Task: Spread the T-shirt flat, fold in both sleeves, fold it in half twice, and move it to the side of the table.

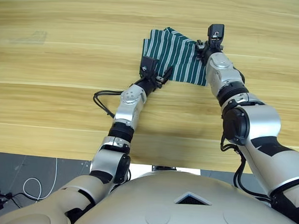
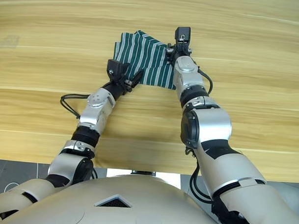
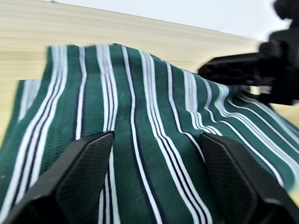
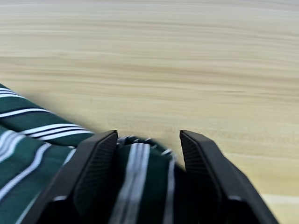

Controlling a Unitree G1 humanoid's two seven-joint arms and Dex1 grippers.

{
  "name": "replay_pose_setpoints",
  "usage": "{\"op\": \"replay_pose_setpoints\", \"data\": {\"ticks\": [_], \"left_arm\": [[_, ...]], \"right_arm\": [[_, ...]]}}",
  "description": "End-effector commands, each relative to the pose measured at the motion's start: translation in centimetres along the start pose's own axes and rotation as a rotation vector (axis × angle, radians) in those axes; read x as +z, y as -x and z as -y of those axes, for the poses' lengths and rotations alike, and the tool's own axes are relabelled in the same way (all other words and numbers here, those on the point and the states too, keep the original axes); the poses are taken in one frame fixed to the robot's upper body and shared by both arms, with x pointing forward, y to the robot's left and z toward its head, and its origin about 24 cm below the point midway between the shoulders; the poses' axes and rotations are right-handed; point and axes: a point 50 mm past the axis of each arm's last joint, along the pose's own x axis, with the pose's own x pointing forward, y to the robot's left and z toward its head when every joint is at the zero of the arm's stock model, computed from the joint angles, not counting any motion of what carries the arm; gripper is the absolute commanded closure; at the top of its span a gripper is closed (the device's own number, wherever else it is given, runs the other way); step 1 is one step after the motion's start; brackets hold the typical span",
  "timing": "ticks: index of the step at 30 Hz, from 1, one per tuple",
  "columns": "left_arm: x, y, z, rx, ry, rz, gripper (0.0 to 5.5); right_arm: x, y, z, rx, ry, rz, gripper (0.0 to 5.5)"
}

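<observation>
Green, white-striped T-shirt (image 1: 173,54); tan wood-grain table (image 1: 67,65)

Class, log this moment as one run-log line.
shirt: folded on table | left claw: open over shirt | right claw: at shirt's right edge

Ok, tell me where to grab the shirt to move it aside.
Pinch the shirt at its near edge, coming in low from the robot's side. It lies folded flat on the table, and the stacked layers end there, by the left gripper.

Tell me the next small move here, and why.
Probably shut the left claw on the T-shirt: its fingers stand open over the near left corner of the folded cloth, while the right claw stands part open at the right edge.
</observation>
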Motion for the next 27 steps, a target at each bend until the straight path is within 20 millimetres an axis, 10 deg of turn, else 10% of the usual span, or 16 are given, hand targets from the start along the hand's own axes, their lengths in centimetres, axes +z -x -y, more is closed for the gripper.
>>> {"op": "replay_pose_setpoints", "data": {"ticks": [1,7,12,17,27], "left_arm": [[-4.5,4.8,-3.0,0.138,0.090,-0.139,2.08],[-4.3,8.9,3.2,-0.239,0.001,-0.073,2.08],[-4.7,11.0,3.6,-0.322,-0.033,-0.105,2.08],[-4.7,11.4,3.4,-0.344,-0.025,-0.090,2.08],[-3.7,9.8,5.3,-0.378,0.148,0.124,2.08]], "right_arm": [[-2.7,0.4,2.4,-0.062,-0.014,-0.070,3.04],[0.3,2.2,3.3,0.138,-0.206,0.338,3.04],[1.5,9.2,2.0,0.421,-0.052,0.643,3.04],[-0.7,11.3,0.4,0.496,0.050,0.585,3.04],[-2.3,4.7,-4.8,0.510,0.381,0.287,3.04]]}}
